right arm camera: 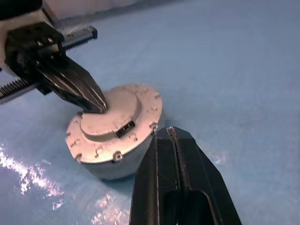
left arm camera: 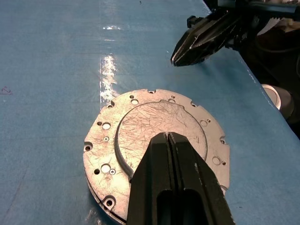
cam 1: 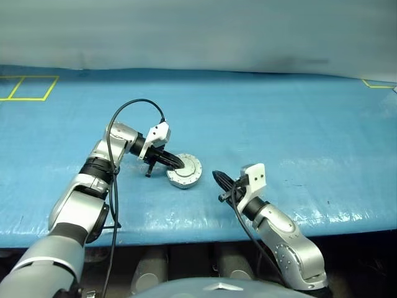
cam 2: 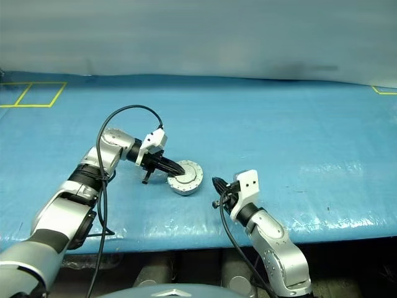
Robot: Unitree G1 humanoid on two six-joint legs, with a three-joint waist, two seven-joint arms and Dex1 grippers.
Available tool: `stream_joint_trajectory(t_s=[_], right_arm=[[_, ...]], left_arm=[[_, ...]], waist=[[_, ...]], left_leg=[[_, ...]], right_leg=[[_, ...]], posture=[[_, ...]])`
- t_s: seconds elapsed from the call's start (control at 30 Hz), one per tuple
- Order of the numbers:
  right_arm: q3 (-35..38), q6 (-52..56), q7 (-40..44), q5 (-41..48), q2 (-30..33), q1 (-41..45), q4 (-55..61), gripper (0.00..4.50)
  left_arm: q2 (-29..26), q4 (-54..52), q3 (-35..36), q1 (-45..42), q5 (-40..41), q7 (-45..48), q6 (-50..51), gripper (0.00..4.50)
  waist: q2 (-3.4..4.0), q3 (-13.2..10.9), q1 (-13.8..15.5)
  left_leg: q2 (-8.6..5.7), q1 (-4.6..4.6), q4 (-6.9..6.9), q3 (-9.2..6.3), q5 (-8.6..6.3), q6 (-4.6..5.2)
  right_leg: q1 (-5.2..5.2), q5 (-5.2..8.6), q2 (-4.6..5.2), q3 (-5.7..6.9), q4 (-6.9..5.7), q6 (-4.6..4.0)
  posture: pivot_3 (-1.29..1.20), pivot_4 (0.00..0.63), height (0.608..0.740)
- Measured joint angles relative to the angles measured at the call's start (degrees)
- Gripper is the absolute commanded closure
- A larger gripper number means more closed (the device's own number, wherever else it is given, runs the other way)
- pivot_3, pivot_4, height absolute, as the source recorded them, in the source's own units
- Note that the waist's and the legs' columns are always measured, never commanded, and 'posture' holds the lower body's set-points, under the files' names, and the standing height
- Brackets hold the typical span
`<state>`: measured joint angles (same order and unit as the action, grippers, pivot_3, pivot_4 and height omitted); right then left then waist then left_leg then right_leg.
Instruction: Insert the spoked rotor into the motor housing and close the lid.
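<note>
Two claws, both pinched tight, holding nothing | left claw (cam 1: 177, 164) tip presses the lid (left arm camera: 159, 129), down on the housing (right arm camera: 123, 161) | right claw (cam 1: 217, 177) just beside | looks heavy, hard, slippery metal; grab the rim

table (cam 1: 279, 124): blue cover, glossy | yellow tape lines (cam 1: 28, 87) | wall (cam 1: 198, 31): possibly grey

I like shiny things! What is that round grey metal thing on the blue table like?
The round grey metal lid lies closed, flat on the motor housing. It has a scratched raised centre and small holes round its rim. The shut left gripper presses its tips on the top.
</note>
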<state>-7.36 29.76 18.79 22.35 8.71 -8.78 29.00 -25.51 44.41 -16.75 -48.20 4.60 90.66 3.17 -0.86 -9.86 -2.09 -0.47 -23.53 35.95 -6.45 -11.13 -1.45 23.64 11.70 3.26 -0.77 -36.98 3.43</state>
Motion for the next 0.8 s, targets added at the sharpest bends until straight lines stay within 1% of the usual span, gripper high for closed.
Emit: stream_joint_trajectory(t_s=[0.07, 0.17, 0.2, 0.23, 0.3, 0.37, 0.43, 0.53, 0.6, 0.67, 0.7, 0.8], right_arm=[[0.51, 4.58, -0.33, 3.58, 0.19, 1.74, 2.56, 4.50], [0.40, 8.09, -0.44, 5.45, 1.13, 3.74, 4.89, 4.50], [0.08, 8.93, -0.40, 5.52, 1.99, 4.95, 5.40, 4.50], [-0.19, 9.54, -0.31, 5.49, 2.75, 5.95, 5.67, 4.32], [-1.05, 10.00, -0.04, 5.11, 4.23, 7.50, 5.74, 3.87], [-2.68, 10.50, 0.29, 4.48, 5.56, 8.41, 5.61, 3.27], [-4.32, 10.65, 0.64, 3.52, 6.32, 9.03, 5.23, 2.55], [-5.77, 10.71, 1.22, 3.16, 6.67, 10.52, 4.67, 1.59], [-6.35, 10.76, 1.91, 2.97, 7.23, 11.50, 4.18, 0.87], [-7.02, 10.82, 2.62, 2.67, 7.96, 12.55, 2.94, 0.27], [-7.36, 10.86, 2.84, 2.46, 8.26, 12.89, 2.51, 0.02], [-8.37, 11.10, 3.58, 1.83, 8.59, 15.40, 0.52, 0.02]], left_arm=[[-0.21, -2.53, 0.59, 1.25, 0.39, -0.96, 0.32, 4.46], [-0.63, -5.44, 0.98, 2.48, 0.63, -2.26, 0.51, 4.46], [-1.10, -8.19, 1.78, 3.84, 1.06, -3.21, 1.03, 4.46], [-1.39, -10.63, 2.47, 4.94, 1.46, -4.01, 1.56, 4.49], [-2.27, -16.27, 3.42, 7.67, 2.51, -5.88, 2.85, 4.50], [-3.04, -22.36, 4.84, 11.14, 3.15, -8.74, 4.72, 4.50], [-3.45, -29.27, 6.55, 15.31, 4.38, -12.76, 7.64, 4.50], [-3.85, -37.76, 9.11, 21.14, 5.33, -19.30, 10.97, 4.50], [-3.93, -41.86, 11.16, 25.29, 5.32, -24.19, 11.87, 4.50], [-3.44, -45.61, 13.99, 29.56, 5.77, -29.12, 12.86, 4.50], [-2.83, -47.38, 15.57, 31.60, 6.46, -31.37, 13.21, 4.50], [-1.02, -52.17, 18.90, 37.04, 8.53, -36.70, 13.70, 4.50]], waist=[[0.00, 0.00, 0.00], [0.00, 0.00, -0.03], [0.00, 0.00, -0.14], [0.00, 0.00, -0.21], [0.01, 0.00, -0.14], [0.02, 0.00, -0.16], [0.02, 0.00, -0.17], [0.02, 0.00, -0.19], [0.02, 0.00, -0.16], [0.02, 0.00, -0.12], [0.03, 0.00, -0.07], [0.03, 0.00, 0.02]], left_leg=[[0.00, -0.03, 0.01, 0.00, 0.00, 0.00], [-0.01, -0.03, 0.01, 0.00, 0.00, 0.00], [0.00, -0.02, 0.00, 0.00, 0.00, 0.00], [0.00, -0.02, 0.00, 0.00, 0.00, 0.00], [0.01, -0.02, -0.03, -0.02, 0.00, 0.00], [0.01, -0.02, -0.05, -0.03, 0.00, 0.00], [0.01, -0.03, -0.06, -0.03, 0.00, 0.00], [0.01, 0.01, -0.03, -0.02, 0.00, 0.00], [0.01, 0.04, -0.03, -0.02, 0.00, 0.00], [0.02, 0.05, -0.02, -0.01, 0.00, 0.00], [0.02, 0.05, -0.03, -0.02, 0.00, 0.00], [0.01, 0.04, -0.03, -0.01, 0.00, -0.01]], right_leg=[[0.02, -0.01, 0.01, -0.01, 0.01, 0.00], [0.03, -0.02, 0.01, -0.02, 0.01, 0.01], [0.03, -0.02, 0.01, -0.02, 0.01, 0.01], [0.03, -0.02, 0.01, -0.03, 0.01, 0.00], [0.02, -0.01, 0.00, -0.01, 0.01, 0.00], [0.04, -0.01, 0.00, -0.01, 0.01, -0.01], [0.04, -0.01, 0.01, -0.01, 0.02, -0.01], [0.01, -0.01, 0.01, -0.02, 0.02, 0.00], [-0.01, -0.01, 0.01, -0.02, 0.02, 0.00], [-0.01, -0.02, 0.01, -0.02, 0.02, -0.01], [0.00, -0.02, 0.02, -0.02, 0.02, -0.01], [-0.01, -0.02, 0.04, -0.02, 0.04, -0.01]], posture=[[0.00, 0.150, 0.740], [0.00, 0.150, 0.740], [0.00, 0.150, 0.740], [0.00, 0.150, 0.740], [0.00, 0.150, 0.740], [0.00, 0.150, 0.740], [0.00, 0.150, 0.740], [0.00, 0.150, 0.740], [0.00, 0.150, 0.740], [0.00, 0.150, 0.740], [0.00, 0.150, 0.740], [0.00, 0.150, 0.740]])
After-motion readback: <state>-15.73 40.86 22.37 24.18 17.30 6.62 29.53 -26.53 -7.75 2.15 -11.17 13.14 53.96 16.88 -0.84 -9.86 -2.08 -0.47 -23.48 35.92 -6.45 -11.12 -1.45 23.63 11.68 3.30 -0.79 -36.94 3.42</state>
